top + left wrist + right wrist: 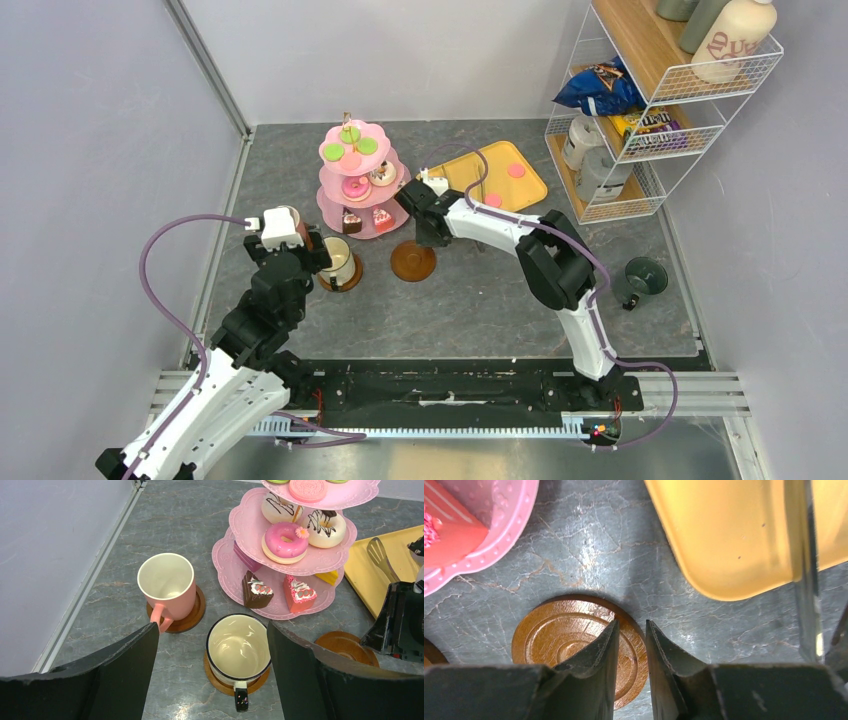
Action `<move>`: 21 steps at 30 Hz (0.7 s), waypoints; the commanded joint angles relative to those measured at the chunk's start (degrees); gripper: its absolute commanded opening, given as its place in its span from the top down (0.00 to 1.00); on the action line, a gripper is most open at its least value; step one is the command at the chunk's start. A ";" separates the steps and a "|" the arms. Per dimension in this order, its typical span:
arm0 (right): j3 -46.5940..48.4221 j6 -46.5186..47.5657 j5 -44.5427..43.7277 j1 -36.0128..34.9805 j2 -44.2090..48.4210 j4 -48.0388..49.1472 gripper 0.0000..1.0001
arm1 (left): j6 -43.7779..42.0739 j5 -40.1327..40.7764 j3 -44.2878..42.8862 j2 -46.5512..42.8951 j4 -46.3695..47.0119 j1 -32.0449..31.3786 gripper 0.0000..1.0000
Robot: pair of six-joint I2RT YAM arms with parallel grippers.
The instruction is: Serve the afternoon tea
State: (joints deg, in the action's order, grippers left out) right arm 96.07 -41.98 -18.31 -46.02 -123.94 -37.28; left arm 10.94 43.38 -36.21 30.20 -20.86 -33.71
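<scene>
Two pairs: left fingers (125,670) wide, empty, above black-rimmed mug (237,647); right fingers (594,665) narrow, astride saucer (559,635) rim, grip unclear; tray (734,540) edge near saucer.

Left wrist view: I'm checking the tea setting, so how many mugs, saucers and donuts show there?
Mugs: 2
Saucers: 3
Donuts: 3
Total: 8

White-and-black jointed arms (490,225), purple cables (146,268), black gripper fingers (125,675)
</scene>
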 commanded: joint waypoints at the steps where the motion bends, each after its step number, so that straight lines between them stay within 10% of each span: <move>1: 4.00 3.22 -5.24 -0.12 -1.16 -0.12 0.67 | -1.03 0.10 -0.02 -0.33 2.45 0.64 0.14; 21: -16.05 11.59 -6.36 6.39 25.67 -1.72 0.47 | -0.83 0.59 0.11 -1.38 2.33 0.82 0.14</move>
State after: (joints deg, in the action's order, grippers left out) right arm 85.08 -31.73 -21.87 -43.81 -108.07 -37.41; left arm 10.96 43.31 -36.18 29.47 -20.84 -33.17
